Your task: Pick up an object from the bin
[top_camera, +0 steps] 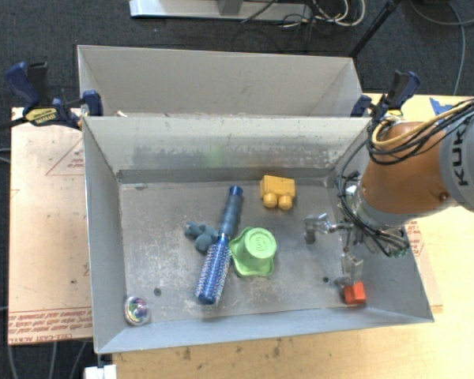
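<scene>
Partly hidden beneath its orange wrist cover [399,181], the gripper [332,251] hangs spread and empty just beside a small red block [353,293] on the scuffed grey bin [162,204] floor.

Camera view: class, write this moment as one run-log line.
hand open | right part of bin | just above small orange block | holding nothing

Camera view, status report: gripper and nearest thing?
Gripper open, low at right. Small red block beside one fingertip, not gripped. Path clear.
</scene>
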{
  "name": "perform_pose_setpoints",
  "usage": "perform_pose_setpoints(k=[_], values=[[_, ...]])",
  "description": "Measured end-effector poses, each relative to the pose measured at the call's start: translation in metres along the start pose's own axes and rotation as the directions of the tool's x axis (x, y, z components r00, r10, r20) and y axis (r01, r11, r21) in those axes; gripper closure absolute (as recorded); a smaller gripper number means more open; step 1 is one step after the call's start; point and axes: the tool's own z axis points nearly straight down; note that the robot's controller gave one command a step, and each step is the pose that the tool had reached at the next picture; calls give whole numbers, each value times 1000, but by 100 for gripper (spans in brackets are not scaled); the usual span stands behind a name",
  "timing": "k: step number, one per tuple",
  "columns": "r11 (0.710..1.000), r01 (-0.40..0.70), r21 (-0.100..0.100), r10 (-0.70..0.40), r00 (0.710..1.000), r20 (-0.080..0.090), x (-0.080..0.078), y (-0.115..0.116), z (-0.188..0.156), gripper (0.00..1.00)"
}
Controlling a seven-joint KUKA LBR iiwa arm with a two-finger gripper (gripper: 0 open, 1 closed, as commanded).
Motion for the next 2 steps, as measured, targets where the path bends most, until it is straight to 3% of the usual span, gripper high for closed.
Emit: perform_pose_setpoints(k=[1, 2], values=[[1000, -4, -3, 4, 1000, -2, 73, -21, -13, 0], [988, 155, 7, -156, 988, 13, 58, -3, 11, 0]])
